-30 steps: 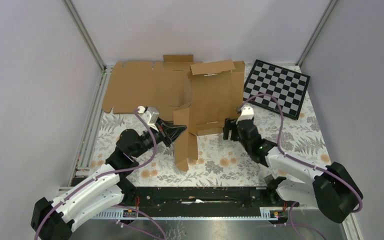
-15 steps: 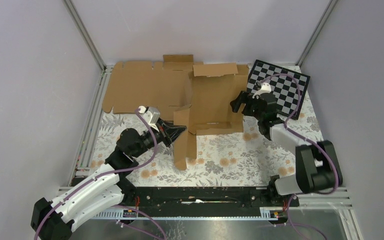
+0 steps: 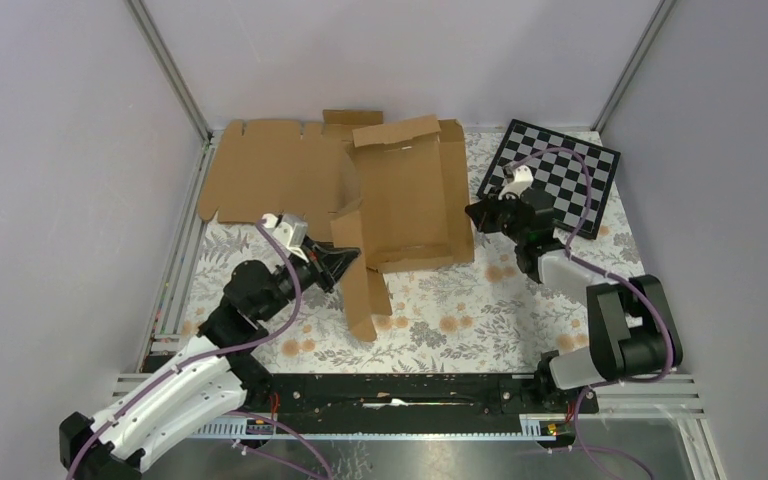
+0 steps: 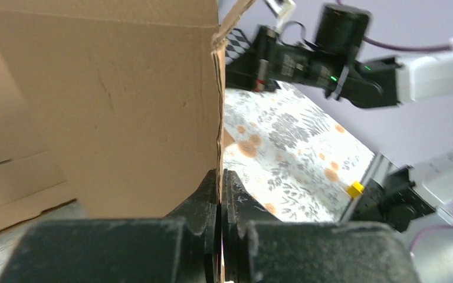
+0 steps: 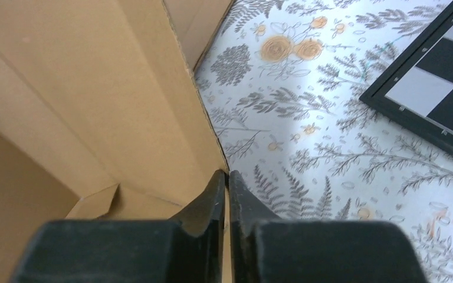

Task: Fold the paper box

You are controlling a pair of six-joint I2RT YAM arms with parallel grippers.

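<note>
The paper box (image 3: 405, 195) is a brown cardboard sheet, partly folded, with its side walls raised at mid table. My left gripper (image 3: 345, 258) is shut on the box's left front flap (image 4: 106, 106). In the left wrist view the flap's edge runs straight down between the closed jaws of that gripper (image 4: 220, 177). My right gripper (image 3: 475, 213) is at the box's right side, shut on the edge of the right wall (image 5: 94, 88). The wall's rim passes between its fingers in the right wrist view (image 5: 226, 177).
The box's own brown cardboard lid panel lies flat at its left. A black-and-white checkerboard (image 3: 560, 175) lies at the back right, just behind the right gripper, and shows again as the checkerboard (image 5: 442, 88). The floral cloth (image 3: 460, 310) covers the table.
The right gripper went from the box's front edge to its right side and closed on the right wall. The box swung slightly left, and the left arm shifted with it.
</note>
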